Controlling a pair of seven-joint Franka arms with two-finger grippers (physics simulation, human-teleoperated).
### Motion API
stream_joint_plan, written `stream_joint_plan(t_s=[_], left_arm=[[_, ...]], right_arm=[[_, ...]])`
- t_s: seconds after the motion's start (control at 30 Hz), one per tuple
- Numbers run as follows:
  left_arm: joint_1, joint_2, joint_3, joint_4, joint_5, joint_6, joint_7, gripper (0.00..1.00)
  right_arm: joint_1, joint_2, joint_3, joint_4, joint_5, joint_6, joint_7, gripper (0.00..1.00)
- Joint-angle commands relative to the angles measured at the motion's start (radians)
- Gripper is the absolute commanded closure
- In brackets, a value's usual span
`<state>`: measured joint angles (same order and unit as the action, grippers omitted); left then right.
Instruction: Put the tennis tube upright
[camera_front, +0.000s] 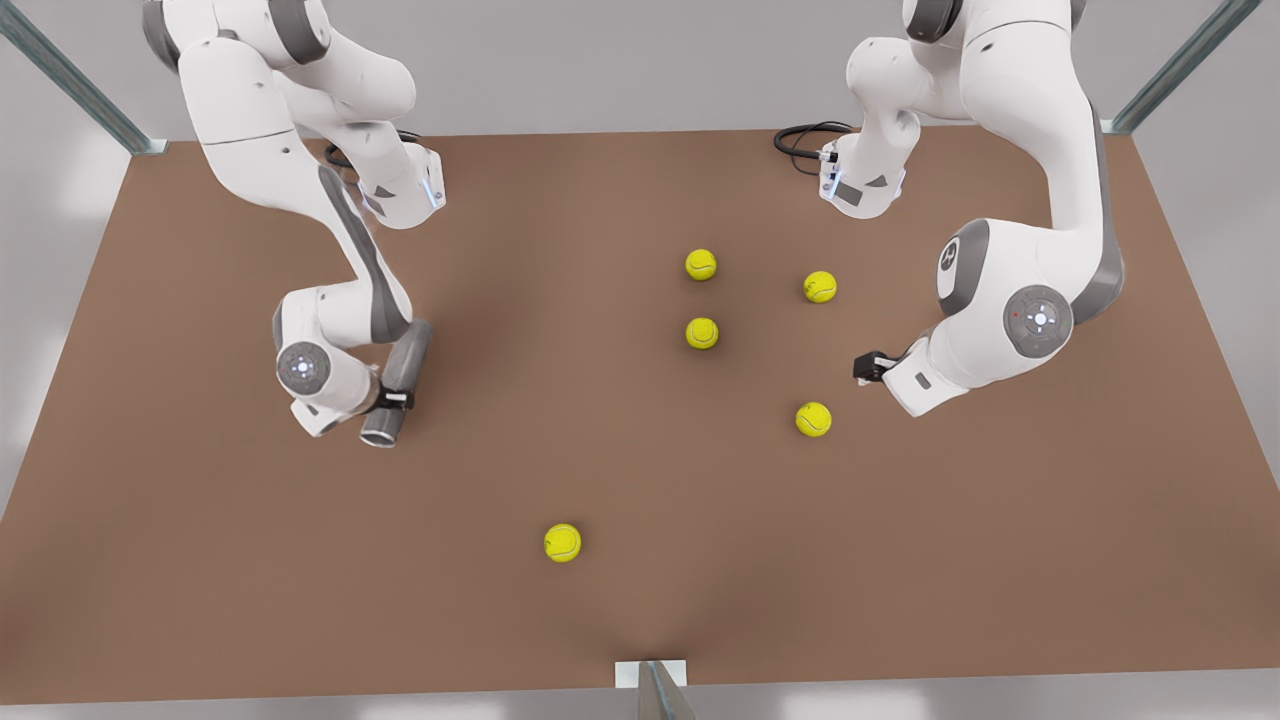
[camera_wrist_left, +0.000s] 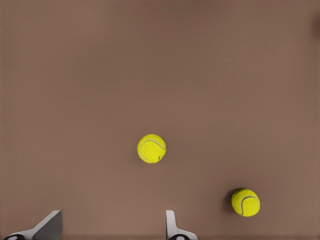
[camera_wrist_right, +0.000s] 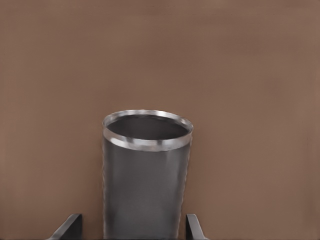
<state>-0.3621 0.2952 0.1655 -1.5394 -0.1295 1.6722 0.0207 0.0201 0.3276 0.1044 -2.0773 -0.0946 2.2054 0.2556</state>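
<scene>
1. My right gripper (camera_front: 395, 400) is open around the tennis tube (camera_wrist_right: 145, 175), partway along its body. I have no hold to turn with yet, so I close the fingers and check that nothing slips before I rotate
2. In the front view the tube slants from its lighter rim at 7 o'clock to its far end at 1 o'clock. I tip it so the rim comes up and the closed end goes down
3. I lower it slowly until the base sits flat on the table (camera_front: 200, 560), and I let go only once it stands without leaning
4. The nearest tennis ball (camera_front: 562, 542) lies at 4 o'clock from the tube and well apart, so the landing spot looks safe
5. My left gripper (camera_front: 868, 368) waits far off at 3 o'clock with its jaws wide and nothing in them, above two more balls (camera_wrist_left: 151, 148), and I leave it there
</scene>
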Motion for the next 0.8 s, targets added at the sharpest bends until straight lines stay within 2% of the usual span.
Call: stream_joint_plan(t_s=[0.0,0.2,0.27,0.3,0.47,0.57,0.7,0.73,0.77], left_arm=[[0.000,-0.004,0.000,0.002,0.001,-0.008,-0.011,0.00],[0.000,-0.005,0.000,0.007,0.001,-0.012,-0.018,0.00],[0.000,0.001,0.000,0.005,0.002,-0.011,-0.018,0.00],[0.000,0.001,0.000,0.005,0.002,-0.011,-0.018,0.00],[-0.002,0.009,0.000,0.005,0.004,0.001,-0.018,0.00],[-0.003,0.010,0.000,0.005,0.004,0.004,-0.018,0.00],[-0.008,-0.008,0.003,0.007,0.004,-0.031,-0.016,0.00],[-0.008,-0.019,0.008,0.007,0.004,-0.038,-0.015,0.00],[-0.008,-0.021,0.008,0.007,0.002,-0.058,-0.024,0.00]], right_arm=[[0.003,0.024,0.001,0.072,0.001,-0.199,-0.282,0.19],[0.003,0.074,0.001,0.089,0.010,-0.200,-0.195,0.15],[0.015,0.083,0.005,0.063,0.013,-0.188,0.014,0.03],[0.015,0.093,0.006,0.062,0.074,-0.168,0.079,0.00],[0.069,0.139,0.014,0.003,0.098,0.003,0.349,0.00],[0.090,0.162,0.012,-0.043,0.098,0.068,0.361,0.00],[0.100,0.166,0.011,-0.053,0.095,0.065,0.398,0.00],[0.098,0.163,0.011,-0.052,0.088,0.066,0.395,0.31],[0.098,0.160,0.011,-0.050,0.087,0.066,0.392,0.48]])
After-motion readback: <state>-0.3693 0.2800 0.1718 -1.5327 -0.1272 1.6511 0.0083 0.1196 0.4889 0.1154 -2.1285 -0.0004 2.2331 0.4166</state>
